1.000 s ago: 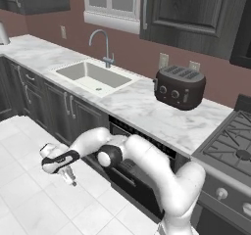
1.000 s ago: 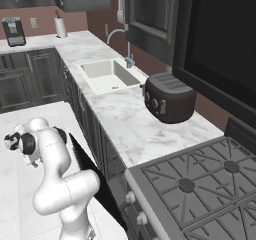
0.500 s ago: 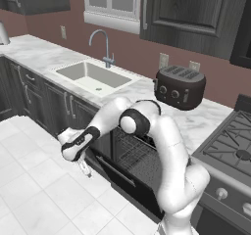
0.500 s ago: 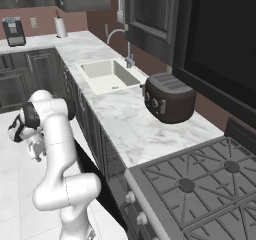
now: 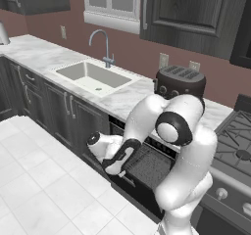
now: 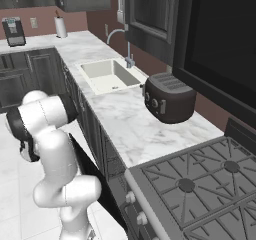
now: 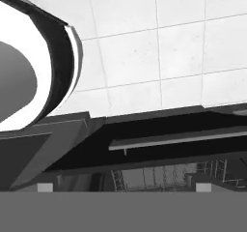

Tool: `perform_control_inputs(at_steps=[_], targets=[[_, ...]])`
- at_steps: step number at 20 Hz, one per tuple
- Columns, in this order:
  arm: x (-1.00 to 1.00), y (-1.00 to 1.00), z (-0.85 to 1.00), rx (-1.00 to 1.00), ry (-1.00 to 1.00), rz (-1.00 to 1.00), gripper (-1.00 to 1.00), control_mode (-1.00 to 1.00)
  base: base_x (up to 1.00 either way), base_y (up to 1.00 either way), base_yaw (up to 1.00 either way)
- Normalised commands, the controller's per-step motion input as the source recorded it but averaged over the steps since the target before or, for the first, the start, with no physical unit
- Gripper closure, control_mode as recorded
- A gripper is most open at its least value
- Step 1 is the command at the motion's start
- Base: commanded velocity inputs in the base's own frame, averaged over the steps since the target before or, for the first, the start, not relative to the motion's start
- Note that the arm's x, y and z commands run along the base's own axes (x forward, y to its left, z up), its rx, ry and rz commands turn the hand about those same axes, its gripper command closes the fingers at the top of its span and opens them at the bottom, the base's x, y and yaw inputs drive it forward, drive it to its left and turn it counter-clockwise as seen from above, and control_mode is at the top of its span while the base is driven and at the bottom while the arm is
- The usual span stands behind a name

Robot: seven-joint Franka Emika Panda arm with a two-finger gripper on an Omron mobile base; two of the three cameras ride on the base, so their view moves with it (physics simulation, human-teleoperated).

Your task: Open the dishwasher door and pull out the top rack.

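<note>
At the left of the left base view, the white tiled floor (image 5: pixel 39 180) is no longer reached over: a second ago the arm was stretched out above it, well apart from the cabinets, and it has since been folded back toward the counter. The gripper (image 5: pixel 113 168) is now brought in low, just beside the outer edge of the dishwasher door (image 5: pixel 147 166), below and to the right of the sink (image 5: pixel 90 77). Its jaws are spread wide and nothing is grasped between them.

The door is found let down partway, tilted out from under the counter with its grey inner face turned up; in the right base view it is seen as a slanted black panel (image 6: pixel 95 176). So the opening step is judged largely done.

Further right, in the hand view, the long bar handle (image 7: pixel 178 140) is seen across the frame, and the thin wire of the top rack (image 7: pixel 164 178) is made out in the gap behind it, not yet drawn out. The rack is judged the next thing to be reached.
</note>
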Motion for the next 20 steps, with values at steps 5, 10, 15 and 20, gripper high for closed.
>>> perform_control_inputs(at_steps=[5,10,15,20], targets=[[0.00,-0.42,1.00,0.33,0.03,0.12,-1.00,-1.00,0.00,0.00,0.00],[0.00,-0.34,1.00,0.35,0.11,0.11,-1.00,-1.00,0.00,0.00,0.00],[0.15,-0.58,0.69,0.18,0.02,0.12,-1.00,-1.00,0.00,0.00,0.00],[0.65,-0.34,-0.18,-0.03,-0.07,0.23,-1.00,-1.00,0.00,0.00,0.00]])
